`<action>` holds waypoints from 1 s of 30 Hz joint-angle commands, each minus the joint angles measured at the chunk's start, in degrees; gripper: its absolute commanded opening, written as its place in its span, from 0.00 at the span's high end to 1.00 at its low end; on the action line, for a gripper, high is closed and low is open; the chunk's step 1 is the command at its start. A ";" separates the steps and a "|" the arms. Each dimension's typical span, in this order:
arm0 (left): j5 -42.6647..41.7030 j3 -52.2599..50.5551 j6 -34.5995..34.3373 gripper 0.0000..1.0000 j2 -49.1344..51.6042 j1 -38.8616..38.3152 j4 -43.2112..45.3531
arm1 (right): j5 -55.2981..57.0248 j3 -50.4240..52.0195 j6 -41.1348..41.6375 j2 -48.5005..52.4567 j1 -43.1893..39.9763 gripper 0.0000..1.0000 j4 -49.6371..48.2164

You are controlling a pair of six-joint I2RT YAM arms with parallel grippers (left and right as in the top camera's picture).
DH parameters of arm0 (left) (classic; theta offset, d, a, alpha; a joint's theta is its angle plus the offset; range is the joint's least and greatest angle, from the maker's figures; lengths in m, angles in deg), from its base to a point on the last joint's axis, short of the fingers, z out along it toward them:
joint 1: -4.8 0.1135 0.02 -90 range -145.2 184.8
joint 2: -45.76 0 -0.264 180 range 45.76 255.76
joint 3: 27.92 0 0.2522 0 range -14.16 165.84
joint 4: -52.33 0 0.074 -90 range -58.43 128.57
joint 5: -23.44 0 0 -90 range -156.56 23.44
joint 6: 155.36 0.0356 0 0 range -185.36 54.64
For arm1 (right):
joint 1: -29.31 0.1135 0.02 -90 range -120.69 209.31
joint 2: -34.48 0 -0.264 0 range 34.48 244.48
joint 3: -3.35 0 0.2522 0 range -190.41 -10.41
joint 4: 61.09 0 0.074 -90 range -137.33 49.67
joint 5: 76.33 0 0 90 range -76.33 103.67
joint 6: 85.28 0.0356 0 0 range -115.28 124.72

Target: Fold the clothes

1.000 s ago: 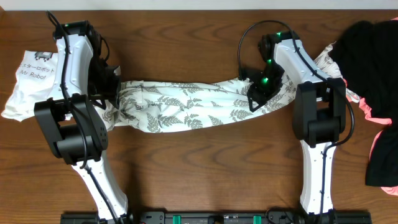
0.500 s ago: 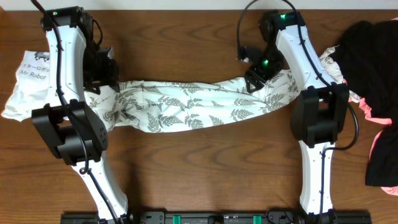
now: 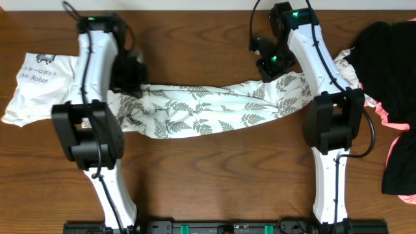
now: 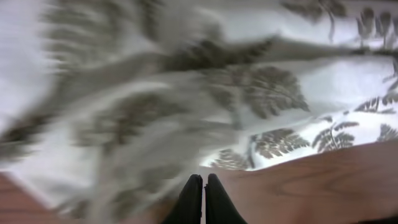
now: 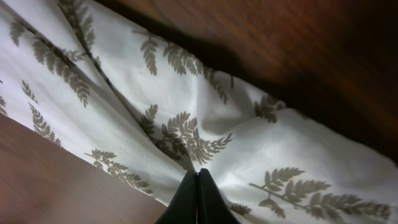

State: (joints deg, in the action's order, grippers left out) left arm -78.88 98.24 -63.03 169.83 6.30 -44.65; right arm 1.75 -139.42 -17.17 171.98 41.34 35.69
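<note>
The clothes point(image 3: 208, 110), a long white garment printed with grey fern leaves, lie stretched left to right across the wooden table. My left gripper point(image 3: 134, 81) sits at the garment's upper left edge. In the left wrist view it point(image 4: 203, 178) is shut, with blurred, raised fabric point(image 4: 280, 93) running up from its tips. My right gripper point(image 3: 268, 68) is at the garment's upper right end. Seen from the right wrist, it point(image 5: 198, 172) is shut above the cloth point(image 5: 186, 124), and creases fan out beneath its tips.
A plain white shirt printed "Mr Robot" point(image 3: 36, 84) lies at the far left, partly under the left arm. A black garment point(image 3: 390, 71) and a pink one point(image 3: 403, 156) are heaped at the right edge. Bare wood point(image 3: 214, 175) shows in front of the garment.
The left gripper has swung right, from the garment's left end to its upper left edge. The right gripper has moved towards the far side of the table. Both jaws have shut.
</note>
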 commanded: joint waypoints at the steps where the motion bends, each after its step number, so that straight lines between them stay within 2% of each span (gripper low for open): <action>1: -0.74 -2.56 -1.16 0.94 -1.38 -2.45 0.63 | -0.55 1.95 2.23 -0.96 0.42 0.99 -0.07; 13: 0.31 -17.29 -2.69 0.94 -1.38 -1.46 9.92 | -0.52 9.86 2.16 -0.96 0.42 0.99 -3.39; 19: 12.61 -21.92 -7.39 0.94 -1.38 -0.24 11.21 | -0.52 10.29 2.14 -0.96 0.42 0.99 -4.04; 26: 14.14 -26.49 -9.46 0.94 -1.38 2.47 14.14 | -0.28 10.29 2.12 -0.96 0.35 0.99 -4.09; 30: 19.93 -27.98 -13.44 0.94 -1.38 5.35 13.53 | 0.15 10.29 2.03 -0.96 0.35 0.99 -4.09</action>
State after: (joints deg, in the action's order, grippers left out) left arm -65.26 71.53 -72.21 169.83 9.03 -30.42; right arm 1.73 -129.47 -15.73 171.98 41.34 31.65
